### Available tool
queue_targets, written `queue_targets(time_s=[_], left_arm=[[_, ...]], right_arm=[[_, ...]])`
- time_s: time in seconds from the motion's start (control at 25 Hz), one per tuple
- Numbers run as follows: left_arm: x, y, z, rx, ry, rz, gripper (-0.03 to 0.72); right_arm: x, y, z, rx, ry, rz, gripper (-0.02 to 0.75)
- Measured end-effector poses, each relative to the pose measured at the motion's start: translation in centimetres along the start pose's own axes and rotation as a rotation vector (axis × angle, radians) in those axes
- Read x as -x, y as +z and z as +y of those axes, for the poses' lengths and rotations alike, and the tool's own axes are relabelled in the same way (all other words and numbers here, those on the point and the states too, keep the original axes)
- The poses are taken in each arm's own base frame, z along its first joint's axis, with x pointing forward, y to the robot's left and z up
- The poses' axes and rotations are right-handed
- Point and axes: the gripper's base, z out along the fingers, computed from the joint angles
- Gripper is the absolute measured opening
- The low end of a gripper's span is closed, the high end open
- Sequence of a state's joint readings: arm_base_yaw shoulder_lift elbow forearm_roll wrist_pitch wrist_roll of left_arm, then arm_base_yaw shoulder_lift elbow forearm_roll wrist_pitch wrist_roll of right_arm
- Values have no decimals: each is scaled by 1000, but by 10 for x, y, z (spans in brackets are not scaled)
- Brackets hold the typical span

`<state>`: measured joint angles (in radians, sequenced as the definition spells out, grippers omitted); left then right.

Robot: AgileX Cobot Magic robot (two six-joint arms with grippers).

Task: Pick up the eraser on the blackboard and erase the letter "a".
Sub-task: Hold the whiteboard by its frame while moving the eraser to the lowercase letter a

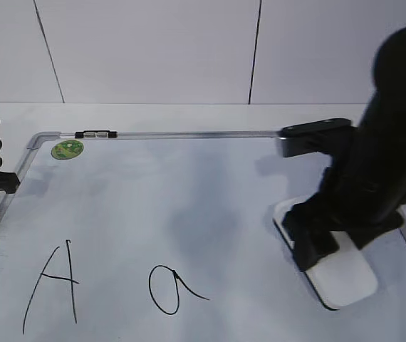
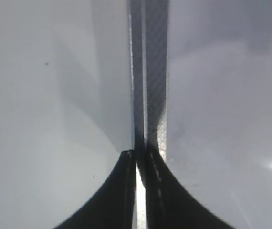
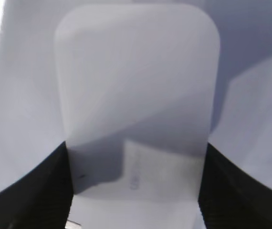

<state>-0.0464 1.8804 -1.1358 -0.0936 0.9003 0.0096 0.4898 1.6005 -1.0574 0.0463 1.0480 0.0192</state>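
1. Your right claw (image 1: 317, 239) stands directly over the eraser (image 1: 345, 281), at the right side of the blackboard (image 1: 189, 199). In the right wrist view its two fingers (image 3: 40, 191) flank the eraser's long sides (image 3: 136, 90), right at the edges. Whether they have clamped on it or only bracket it, you cannot tell from these views.
2. The eraser's long axis runs away from the claw, across the gap between the fingers' line, so the fingers span its short width.
3. The eraser is a white, smooth, rounded oblong lying flat on the board.
4. The letter "a" (image 1: 171, 288) lies to the left of the eraser, near the front edge, beside the capital "A" (image 1: 53, 285). It looks intact.
5. Your left claw (image 2: 138, 157) sits at the board's left frame, fingers nearly together, holding nothing evident. The right arm is clearly nearer.
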Motion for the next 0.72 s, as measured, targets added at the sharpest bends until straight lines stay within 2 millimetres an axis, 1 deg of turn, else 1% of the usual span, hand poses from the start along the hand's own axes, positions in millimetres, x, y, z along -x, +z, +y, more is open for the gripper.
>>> queue_targets(time_s=[0.2,0.24,0.32,0.44,0.6,0.72], left_arm=[[0,0,0,-1,-1,0,15],[0,0,0,-1,-1,0,15],[0,0,0,-4,-3,0,15],[0,0,-1,-8,-6,0,15],[0,0,-1,-12,-12,0,15],[0,0,-1,-14,-13,2,16]], right_arm=[[39,17,43,-13,-117,11,531],[47,23,50,-32,-147,18,531],[56,34,66,-50,-190,45,531],[67,55,82,-66,-230,93,531],[75,58,90,-98,-254,157,531],[79,59,104,-116,-294,170,531]])
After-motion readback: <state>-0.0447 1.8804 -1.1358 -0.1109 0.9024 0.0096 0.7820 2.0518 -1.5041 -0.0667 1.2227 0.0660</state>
